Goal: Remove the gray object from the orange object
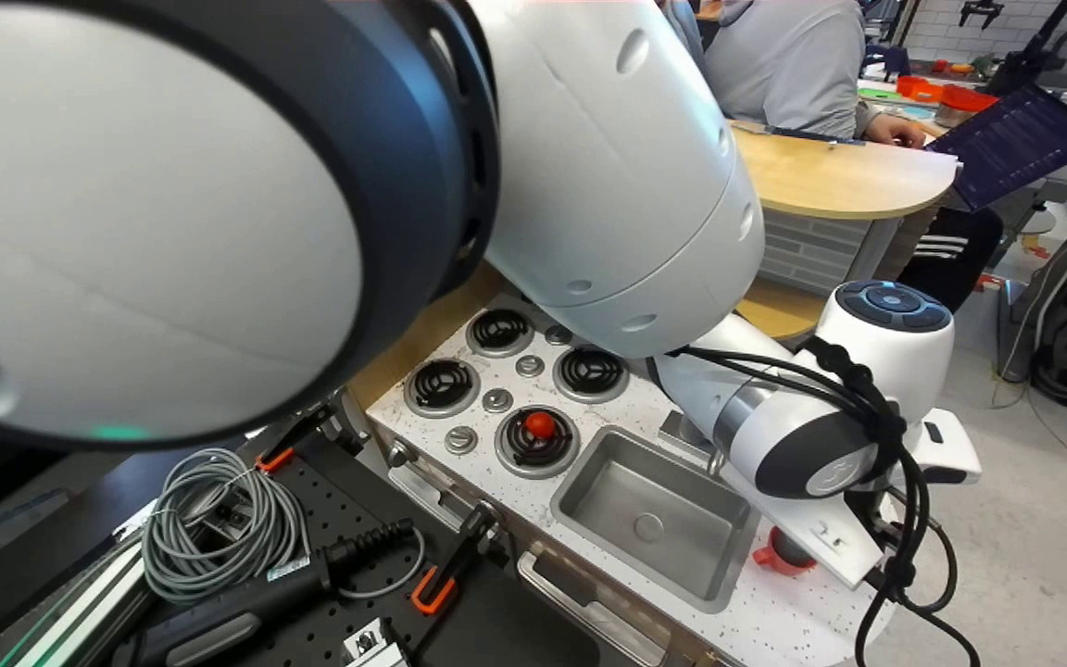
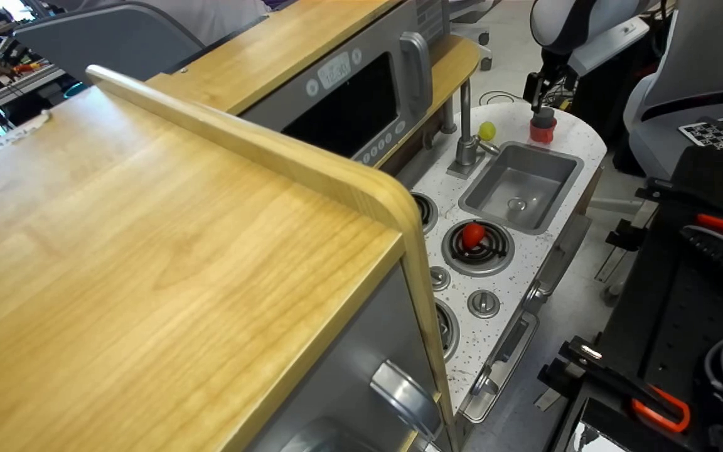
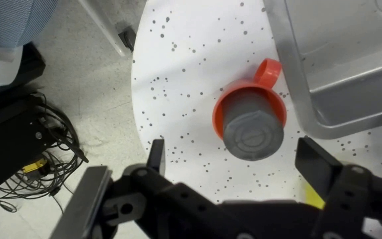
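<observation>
The gray object is a cylinder standing in the orange cup, with its top sticking out above the rim. The cup's handle points toward the sink in the wrist view. Both also show in the exterior views: the gray object in the cup, and the cup partly covered by the arm. My gripper is open, with its fingers wide apart and nothing between the pads. In an exterior view the gripper is just above the gray object; I cannot tell whether it touches it.
The sink lies beside the cup, with the faucet at its edge. A yellow object is near the cup, partly behind a finger in the wrist view. A red object sits on a burner. The counter's rounded edge is close.
</observation>
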Robot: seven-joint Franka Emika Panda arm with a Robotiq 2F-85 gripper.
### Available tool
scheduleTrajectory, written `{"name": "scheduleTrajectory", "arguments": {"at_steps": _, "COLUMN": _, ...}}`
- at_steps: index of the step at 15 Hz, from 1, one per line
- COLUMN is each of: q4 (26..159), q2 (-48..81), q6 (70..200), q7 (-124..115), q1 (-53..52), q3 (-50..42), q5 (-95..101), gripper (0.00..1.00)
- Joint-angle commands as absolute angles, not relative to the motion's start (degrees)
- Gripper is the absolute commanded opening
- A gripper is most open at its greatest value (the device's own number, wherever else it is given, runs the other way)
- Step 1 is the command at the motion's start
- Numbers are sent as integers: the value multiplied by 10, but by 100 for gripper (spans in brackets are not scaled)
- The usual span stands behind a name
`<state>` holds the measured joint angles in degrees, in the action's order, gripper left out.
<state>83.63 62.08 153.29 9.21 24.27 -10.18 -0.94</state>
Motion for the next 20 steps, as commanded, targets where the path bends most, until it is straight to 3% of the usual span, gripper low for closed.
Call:
{"name": "scheduleTrajectory", "arguments": {"at_steps": 1, "q4": 805, "q2": 640, "q6": 1498, "q7": 112, "q1": 243, "q3": -92, "q5": 6, "gripper": 100}}
{"name": "scheduleTrajectory", "arguments": {"at_steps": 14, "q4": 776, "q2": 665, "q6": 1477, "q7": 147, "q1": 239, "q3": -89, "q5": 33, "gripper": 99}}
{"name": "scheduleTrajectory", "arguments": {"at_steps": 15, "q4": 773, "q2": 666, "q6": 1475, "q7": 147, "q1": 239, "q3": -88, "q5": 34, "gripper": 74}}
{"name": "scheduleTrajectory", "arguments": {"at_steps": 17, "q4": 770, "q2": 669, "q6": 1475, "q7": 146, "q1": 239, "q3": -89, "q5": 38, "gripper": 71}}
{"name": "scheduleTrajectory", "arguments": {"at_steps": 20, "q4": 765, "q2": 672, "q6": 1473, "q7": 146, "q1": 240, "q3": -90, "q5": 39, "gripper": 48}}
